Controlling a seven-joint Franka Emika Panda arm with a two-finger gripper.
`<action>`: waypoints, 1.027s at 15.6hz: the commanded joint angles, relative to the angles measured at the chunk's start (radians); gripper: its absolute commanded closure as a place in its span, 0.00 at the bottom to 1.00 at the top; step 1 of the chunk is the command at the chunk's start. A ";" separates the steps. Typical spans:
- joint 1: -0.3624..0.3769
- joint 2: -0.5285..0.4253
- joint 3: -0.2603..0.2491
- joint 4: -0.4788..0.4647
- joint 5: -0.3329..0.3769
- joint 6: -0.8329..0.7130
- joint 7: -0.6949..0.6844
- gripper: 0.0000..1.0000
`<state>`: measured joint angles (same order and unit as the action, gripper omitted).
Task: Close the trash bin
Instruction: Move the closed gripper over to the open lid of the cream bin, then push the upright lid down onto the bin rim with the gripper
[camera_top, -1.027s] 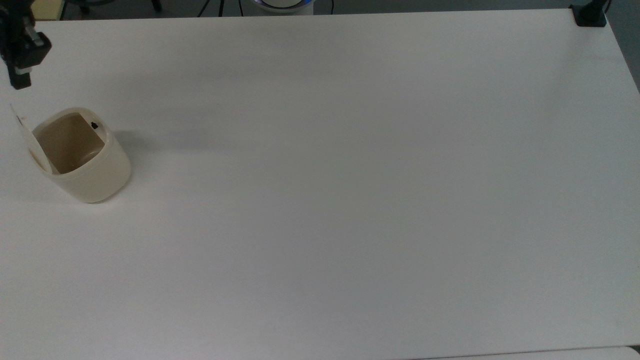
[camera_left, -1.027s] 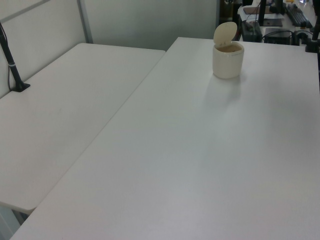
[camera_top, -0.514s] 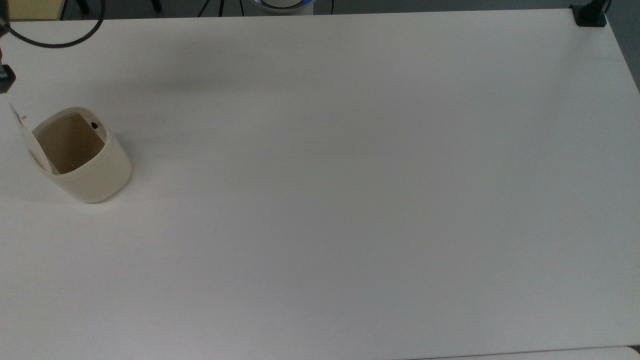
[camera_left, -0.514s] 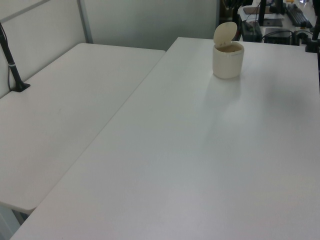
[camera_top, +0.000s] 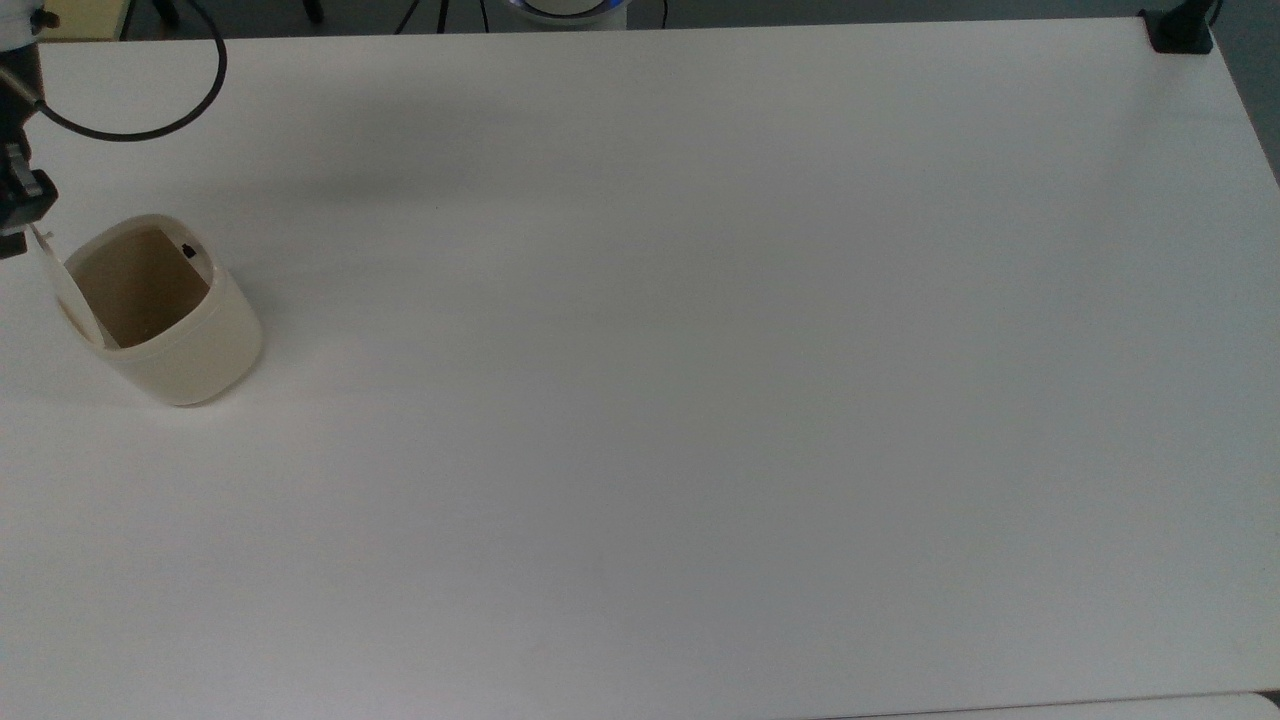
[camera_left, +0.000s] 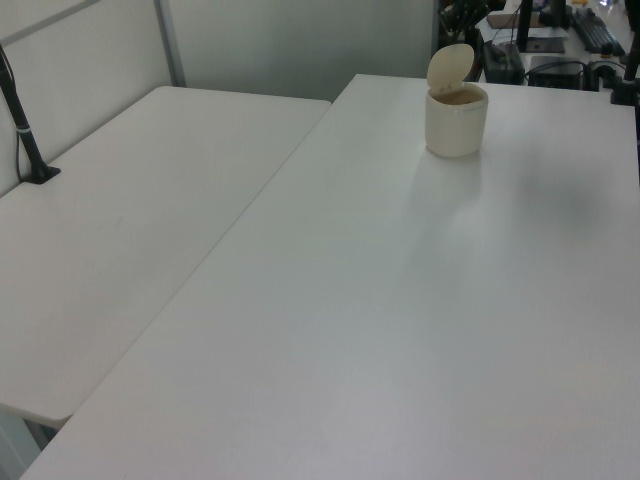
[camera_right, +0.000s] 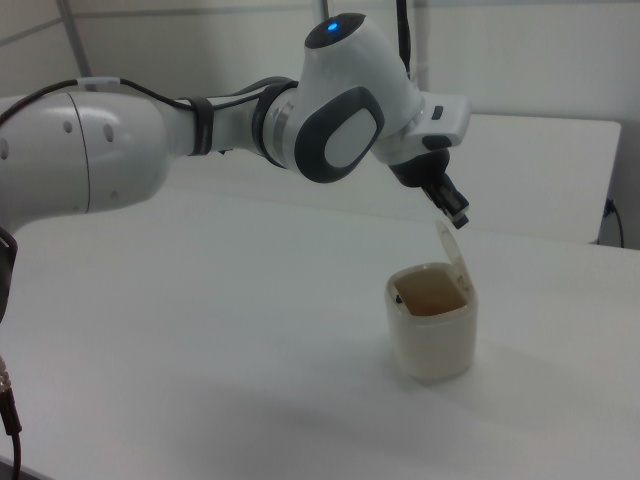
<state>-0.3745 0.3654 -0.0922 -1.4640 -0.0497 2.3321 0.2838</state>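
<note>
The trash bin (camera_top: 175, 335) is a cream-beige tub standing at the top view's left on the white table (camera_top: 700, 350). Its flat lid (camera_top: 55, 275) stands open and upright, so the brownish inside shows, with a small black button (camera_top: 188, 251) on the rim. My gripper (camera_top: 14, 240) is at the top view's left edge, right by the lid's upper edge. In the right view the gripper (camera_right: 459, 216) hangs shut just above the raised lid (camera_right: 449, 245) of the bin (camera_right: 433, 338), with nothing held. The left view shows the bin (camera_left: 456, 122) with its lid (camera_left: 450, 68) up.
A black cable (camera_top: 140, 125) loops over the table's far-left corner in the top view. A black clamp (camera_top: 1180, 30) sits at the top view's far-right corner. In the left view, a second white table (camera_left: 130, 220) adjoins on the left, with a black post (camera_left: 25, 130).
The gripper slid mostly off the top view's left edge, then came back lower, ending beside the lid's top edge. The bin and its lid have not moved.
</note>
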 joint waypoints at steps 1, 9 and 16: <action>0.009 -0.002 0.003 -0.015 -0.013 -0.011 0.017 1.00; 0.031 0.000 0.022 -0.018 -0.009 -0.187 -0.063 1.00; 0.072 0.032 0.023 -0.065 -0.019 -0.261 -0.114 1.00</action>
<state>-0.3232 0.3812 -0.0664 -1.4939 -0.0510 2.0799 0.1934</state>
